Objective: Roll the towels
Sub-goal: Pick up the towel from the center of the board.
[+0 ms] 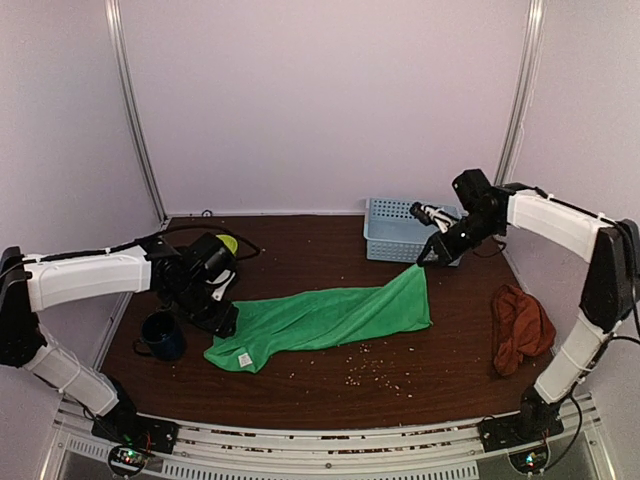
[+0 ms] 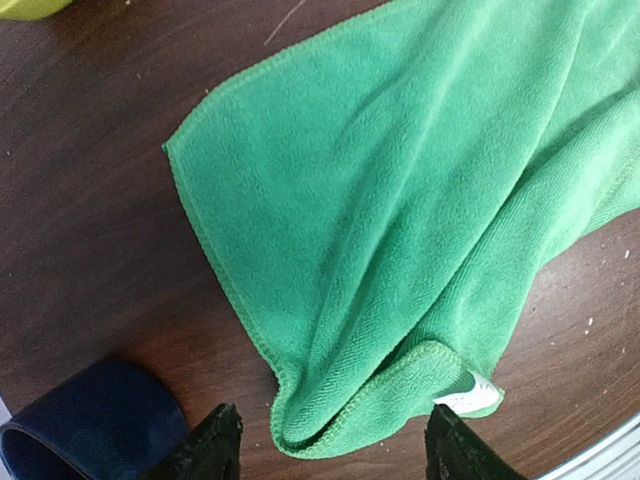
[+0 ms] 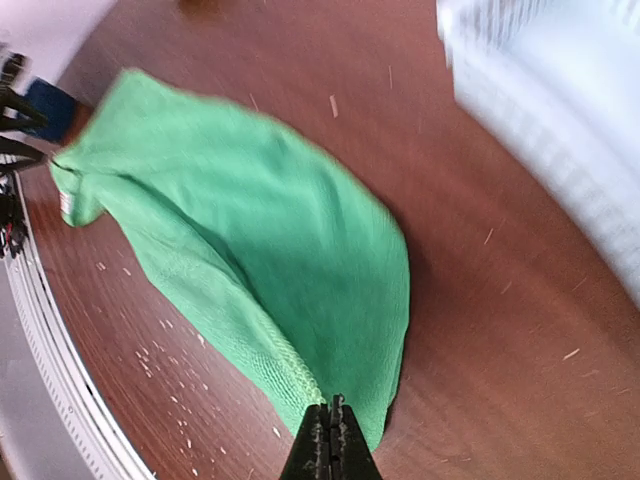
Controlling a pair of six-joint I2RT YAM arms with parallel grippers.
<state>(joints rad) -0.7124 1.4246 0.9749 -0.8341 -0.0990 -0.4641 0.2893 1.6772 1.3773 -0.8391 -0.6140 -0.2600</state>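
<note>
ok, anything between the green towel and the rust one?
Nothing. In the top view only bare brown tabletop separates the green towel from the rust towel.

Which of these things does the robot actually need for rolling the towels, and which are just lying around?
For the job: green towel; red towel; right end effector, shut on the green towel's corner; left end effector, open at its other end.

Just lying about: basket; blue mug; yellow-green object; crumbs.
</note>
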